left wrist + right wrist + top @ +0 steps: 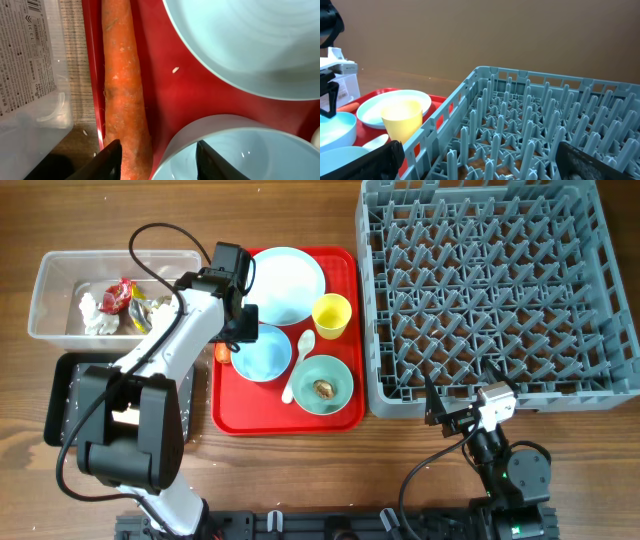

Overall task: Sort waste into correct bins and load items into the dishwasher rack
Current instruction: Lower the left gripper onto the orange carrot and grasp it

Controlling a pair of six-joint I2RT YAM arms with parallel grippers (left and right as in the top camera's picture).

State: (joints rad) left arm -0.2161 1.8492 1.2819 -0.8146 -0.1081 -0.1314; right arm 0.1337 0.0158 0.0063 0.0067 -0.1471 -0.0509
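Left claw (157, 159) is part open over the blue bowl's rim, beside the carrot (124, 100). It lies along the red tray's (165, 95) left edge, with its long axis running straight out past the fingers. Right claw (480, 150) is spread, way off by the rack (535, 115), so left's the nearer one.

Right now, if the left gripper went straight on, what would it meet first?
Probably the blue bowl's rim, between the left gripper's part-open fingers on the red tray; the carrot sits close, depth unclear.

Grey rack (535, 120) ahead, yellow cup (402, 122) before pale plate (370, 110), red tray (442, 103)
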